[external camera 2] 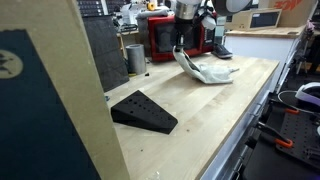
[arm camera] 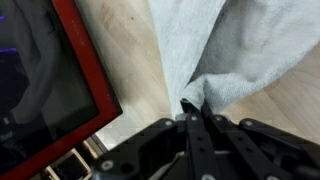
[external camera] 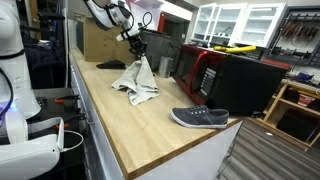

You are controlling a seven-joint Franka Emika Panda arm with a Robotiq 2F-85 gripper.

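Note:
My gripper is shut on a grey-white cloth and holds one corner of it up above the wooden counter; the rest of the cloth drapes down and lies crumpled on the counter. In the wrist view the black fingers pinch a fold of the cloth, with bare wood to either side. In an exterior view the gripper lifts the cloth in front of the red microwave.
A red and black microwave stands behind the cloth; its red door edge shows in the wrist view. A grey shoe lies near the counter's corner. A black wedge and a metal cup stand on the counter.

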